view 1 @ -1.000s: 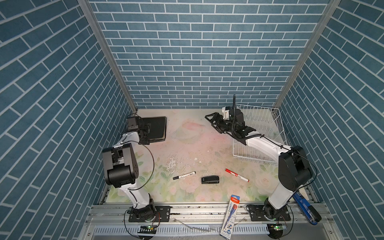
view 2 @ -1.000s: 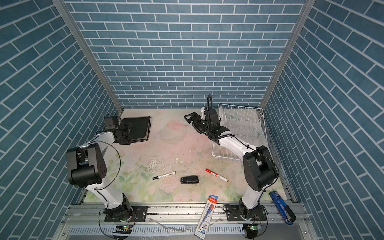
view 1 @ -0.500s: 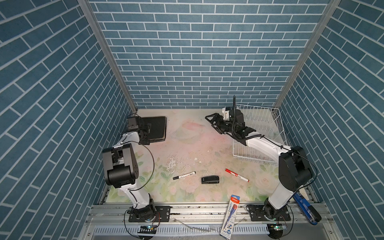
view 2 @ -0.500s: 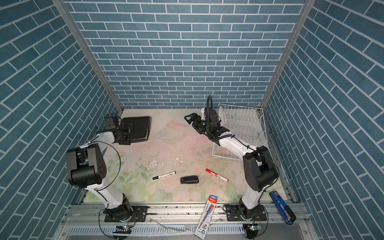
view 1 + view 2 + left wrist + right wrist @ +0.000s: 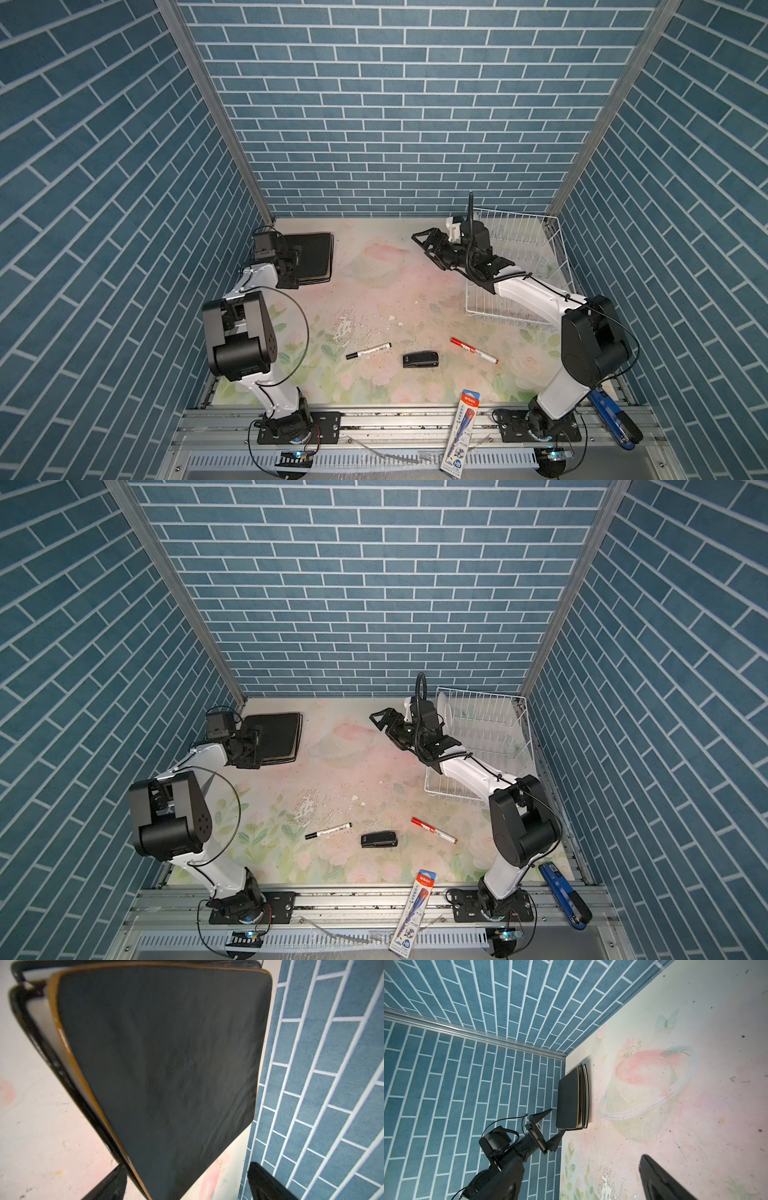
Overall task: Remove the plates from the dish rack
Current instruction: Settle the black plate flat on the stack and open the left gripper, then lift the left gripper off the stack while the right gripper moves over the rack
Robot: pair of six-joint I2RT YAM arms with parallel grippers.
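Black-topped stack of plates [image 5: 314, 257] lies just ahead of the left fingers [image 5: 550, 1124], spread and empty, while the right fingers [image 5: 430, 245], also spread, hold nothing beside the dish rack [image 5: 540, 232].

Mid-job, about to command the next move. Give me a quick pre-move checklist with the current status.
1. Left gripper open: ok.
2. Left gripper clear of the plate stack: cannot tell; its fingers sit right at the stack's near edge.
3. Stack lies flat, black plate on top, edges roughly in line: ok.
4. Right gripper open and empty, over the table beside the dish rack: ok.
5. Rack unloaded: not ok; a round white plate stands in its far corner.
6. Clear path to that plate: cannot tell; the right arm hides it.
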